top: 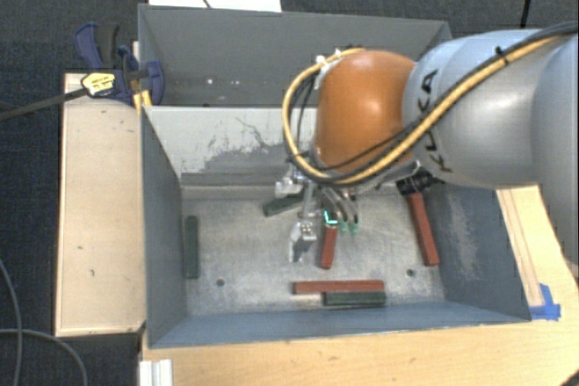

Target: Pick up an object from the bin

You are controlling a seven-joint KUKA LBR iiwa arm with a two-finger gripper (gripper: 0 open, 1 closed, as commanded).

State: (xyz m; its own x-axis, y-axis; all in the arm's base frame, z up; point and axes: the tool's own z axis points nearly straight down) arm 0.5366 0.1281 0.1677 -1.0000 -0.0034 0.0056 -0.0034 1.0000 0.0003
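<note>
Gripper (313,245) low over bin centre; short red stick (327,250) just right of it. Claw width: cannot tell. Risk: off-centre close nudges stick aside, or clips red-green pair (339,292) near front wall.

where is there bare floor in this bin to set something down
Widest bare floor lies between the dark green bar at left and the gripper. A smaller patch lies between the gripper and the red bar at right. Crowded: the centre under the gripper, and the front wall, where two bars lie.
</note>
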